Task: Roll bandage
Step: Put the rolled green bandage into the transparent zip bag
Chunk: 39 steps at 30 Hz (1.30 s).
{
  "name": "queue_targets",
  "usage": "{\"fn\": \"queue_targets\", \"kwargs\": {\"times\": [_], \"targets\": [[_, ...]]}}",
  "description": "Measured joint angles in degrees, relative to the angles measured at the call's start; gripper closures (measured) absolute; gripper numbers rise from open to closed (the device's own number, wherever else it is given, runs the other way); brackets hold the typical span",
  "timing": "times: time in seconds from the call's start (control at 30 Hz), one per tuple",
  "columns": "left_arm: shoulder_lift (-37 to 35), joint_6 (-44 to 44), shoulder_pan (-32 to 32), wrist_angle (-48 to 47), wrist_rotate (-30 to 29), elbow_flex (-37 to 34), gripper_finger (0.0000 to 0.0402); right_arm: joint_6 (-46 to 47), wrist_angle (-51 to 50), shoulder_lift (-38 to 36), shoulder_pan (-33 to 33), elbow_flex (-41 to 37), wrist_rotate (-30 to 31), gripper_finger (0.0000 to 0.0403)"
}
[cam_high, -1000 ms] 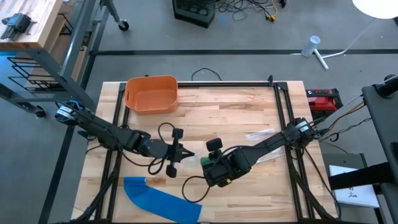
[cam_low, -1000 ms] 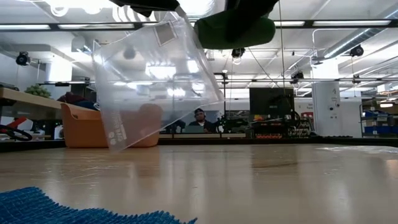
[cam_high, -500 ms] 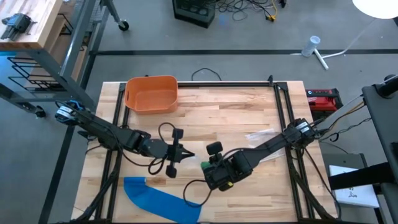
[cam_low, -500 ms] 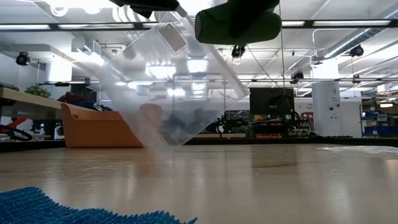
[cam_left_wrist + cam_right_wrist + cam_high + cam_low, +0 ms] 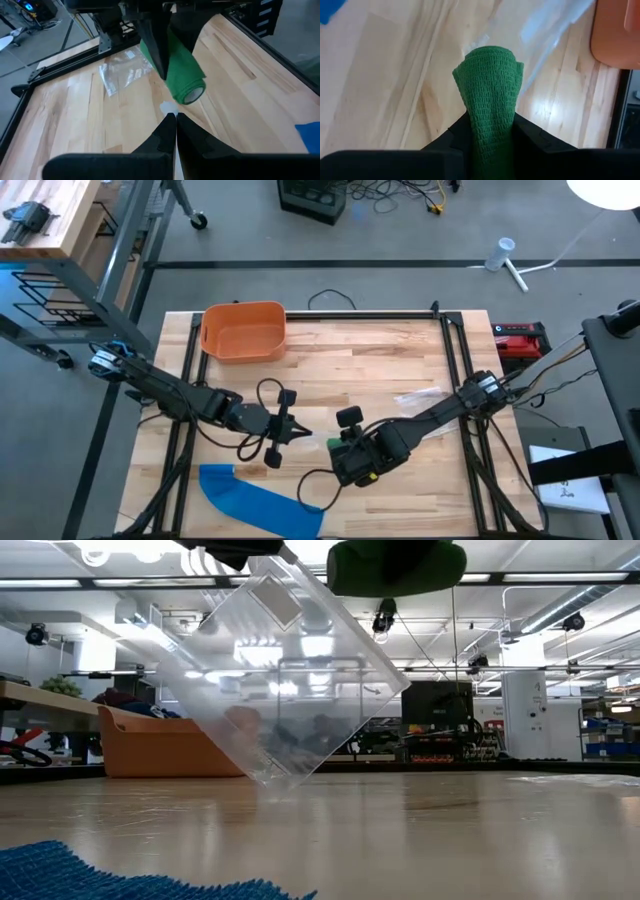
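My right pincer (image 5: pixel 338 446) is clamping the green bandage roll (image 5: pixel 179 70) above mid-counter (image 5: pixel 380 360), while my left pincer (image 5: pixel 171 120), pinched shut on the clear plastic wrapper (image 5: pixel 290 670), is swinging it farther off the roll than before, baring the bandage for rolling.

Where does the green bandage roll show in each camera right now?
High: green bandage roll at table centre, mostly hidden in the right gripper.
Low: top edge, right of centre.
Left wrist: upper middle.
Right wrist: centre, between the fingers.
Shared landmark: orange bin, also.
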Motion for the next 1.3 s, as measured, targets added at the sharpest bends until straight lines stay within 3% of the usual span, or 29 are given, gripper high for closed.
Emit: {"fn": "queue_targets", "kwargs": {"times": [0.4,0.73,1.3], "targets": [[0.0,2.9,-0.1,-0.9,7.3,-0.2,0.0401,-1.4,-0.5,0.0,0.0,-0.5,-0.1,0.0316],[0.0,3.2,-0.1,-0.8,7.5,-0.7,0.0401,-3.0,2.6,0.7,-0.1,-0.6,-3.0,0.032],[0.0,3.9,-0.3,-0.7,9.1,-0.7,0.0401,-6.3,4.7,3.4,-3.0,-2.0,-3.1,0.0317]]}}
